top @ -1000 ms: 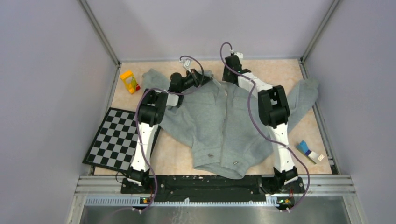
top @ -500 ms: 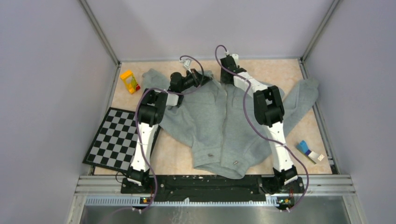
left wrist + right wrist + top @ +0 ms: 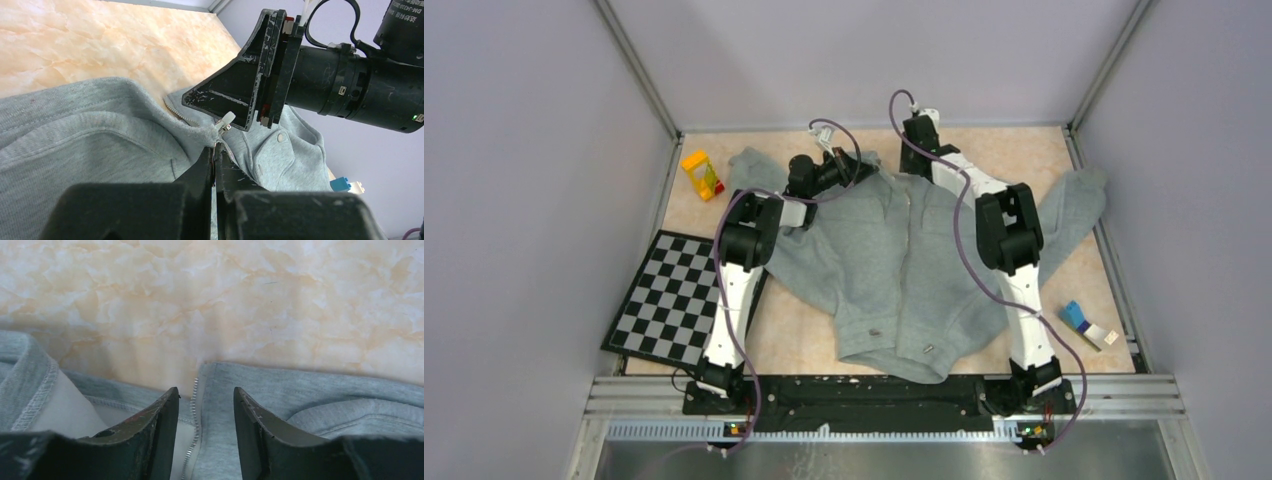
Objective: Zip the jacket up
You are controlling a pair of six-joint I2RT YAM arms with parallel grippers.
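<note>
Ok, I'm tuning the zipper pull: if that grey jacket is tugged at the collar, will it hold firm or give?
Probably gives: the jacket lies limp, and it bunches into folds where the left gripper pinches it. It may also slide on the smooth table. The zipper edge is likely slightly stiffer.

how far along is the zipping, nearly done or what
Nearly done, it seems. Done so far: the jacket front looks closed from the hem up, with the zipper pull near the collar. In hand: the left gripper is shut on fabric just below the pull; the right gripper hangs open beside it. Left: the last teeth at the collar lie apart.
</note>
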